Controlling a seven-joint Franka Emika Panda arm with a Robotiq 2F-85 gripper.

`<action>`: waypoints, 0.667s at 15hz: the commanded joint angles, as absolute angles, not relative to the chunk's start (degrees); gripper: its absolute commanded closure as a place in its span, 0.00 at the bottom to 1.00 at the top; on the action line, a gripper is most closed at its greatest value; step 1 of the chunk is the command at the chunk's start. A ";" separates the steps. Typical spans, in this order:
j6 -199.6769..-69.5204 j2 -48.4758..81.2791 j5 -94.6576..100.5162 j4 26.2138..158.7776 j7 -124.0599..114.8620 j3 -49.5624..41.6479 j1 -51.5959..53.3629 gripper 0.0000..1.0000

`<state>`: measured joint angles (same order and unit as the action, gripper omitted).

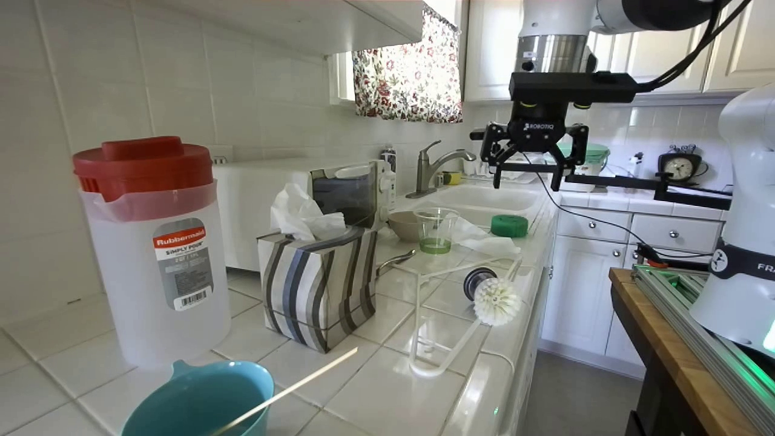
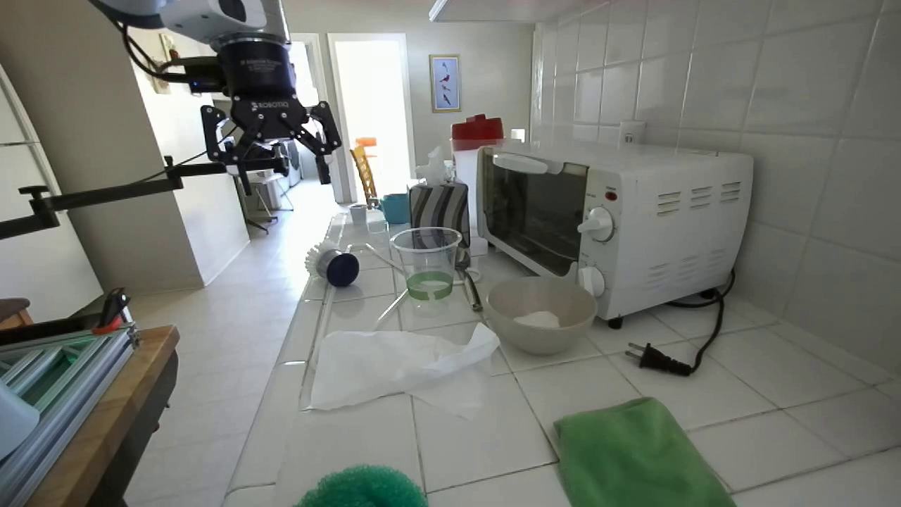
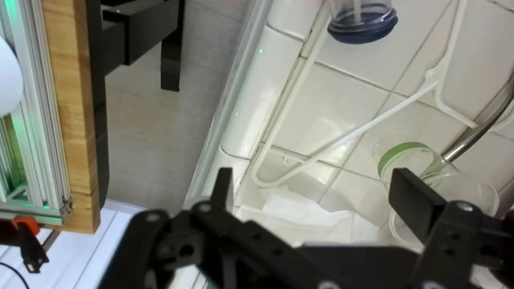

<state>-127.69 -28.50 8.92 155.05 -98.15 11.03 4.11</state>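
End effector (image 1: pixel 526 180) spread wide, raised near counter (image 1: pixel 387 393); on counter: brush (image 1: pixel 495 301), clear cup (image 2: pixel 428 264), white frame (image 3: pixel 373 120), perhaps hanger.

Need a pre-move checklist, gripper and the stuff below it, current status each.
1. Gripper open: ok, fingers apart.
2. Grip empty: ok, nothing is clamped between the fingers.
3. Gripper off the counter: ok, it hangs above it in both exterior views.
4. Clear cup upright: ok.
5. Scrub brush standing upright: not ok, it lies on its side.
6. Brush free of the white hanger: cannot tell, they overlap in view and contact is unclear.
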 commanded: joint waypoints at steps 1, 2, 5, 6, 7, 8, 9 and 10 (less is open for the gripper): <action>-128.66 -31.29 12.57 157.31 -87.82 10.48 2.97 0.00; -129.17 -31.39 13.69 157.53 -85.45 10.41 2.52 0.00; -131.83 -31.82 17.06 158.06 -78.40 10.04 1.07 0.00; -133.22 -31.95 18.17 158.28 -76.19 9.89 0.57 0.00; -134.78 -32.17 18.98 158.67 -73.82 9.68 0.17 0.00; -136.50 -32.42 19.75 159.14 -71.55 9.43 -0.19 0.00; -137.57 -30.86 20.23 157.15 -69.20 9.40 -0.69 0.00; -139.72 -30.76 20.58 157.14 -66.97 9.25 -1.00 0.00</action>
